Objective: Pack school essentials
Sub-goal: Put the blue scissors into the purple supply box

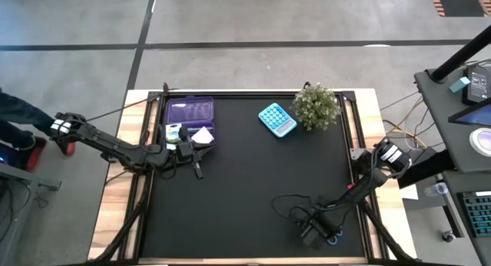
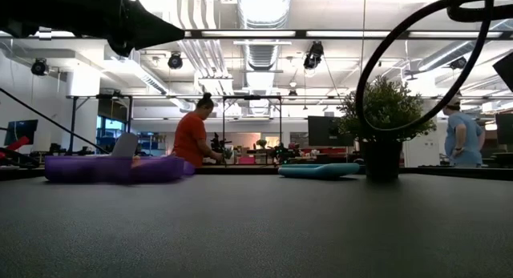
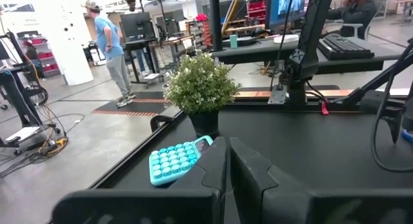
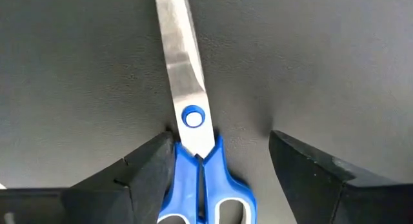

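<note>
Scissors point(image 4: 193, 140): flat on mat, lower right of high view | right gripper point(image 4: 222, 166): wide, straddling handles, empty | blades' long axis runs away from claw, crosswise to jaw gap | left gripper point(image 3: 229, 162): closed, by purple case point(image 1: 189, 113), upper left.

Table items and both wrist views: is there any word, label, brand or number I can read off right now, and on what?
None can be read.
Teal keypad: the buttons show no legible marks.
Scissors, lying between the right gripper's open fingers: plain blade, blue pivot, no brand visible.
Purple case: the pack and paper in it are too small to read.
Screens in the room behind the potted plant: too blurred.
</note>
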